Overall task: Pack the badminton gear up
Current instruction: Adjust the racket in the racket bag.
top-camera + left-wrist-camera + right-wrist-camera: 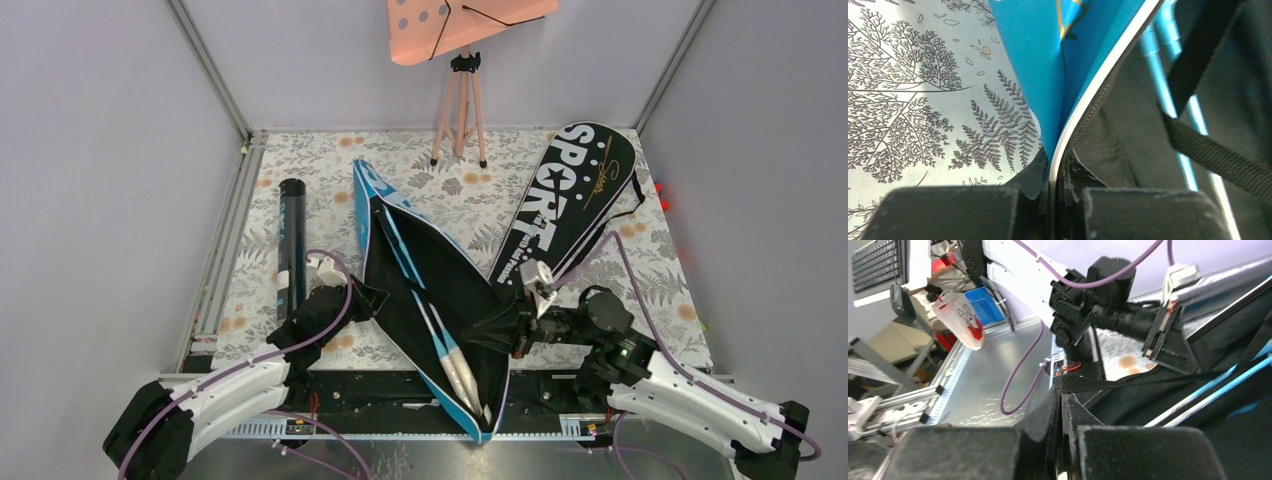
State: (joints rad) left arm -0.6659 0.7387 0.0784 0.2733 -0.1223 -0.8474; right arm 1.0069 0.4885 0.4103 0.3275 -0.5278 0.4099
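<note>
Floral tabletop [455, 190]: open blue bag [445, 265] holds rackets [455, 368]

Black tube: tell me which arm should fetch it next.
Left, probably. The black tube lies beside the left gripper; the right gripper sits across the open blue bag, the left clamped on its edge, the right on the black strap inside.

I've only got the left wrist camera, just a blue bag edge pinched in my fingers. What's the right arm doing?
Observer: The right gripper is shut on the black strap inside the blue bag, pulling it up.
Operator: I see blue rods inside. Rackets?
Observer: Yes, rackets, their grips at the bag's near end.
Operator: What's left outside?
Observer: A black tube lies left of the bag.
</note>
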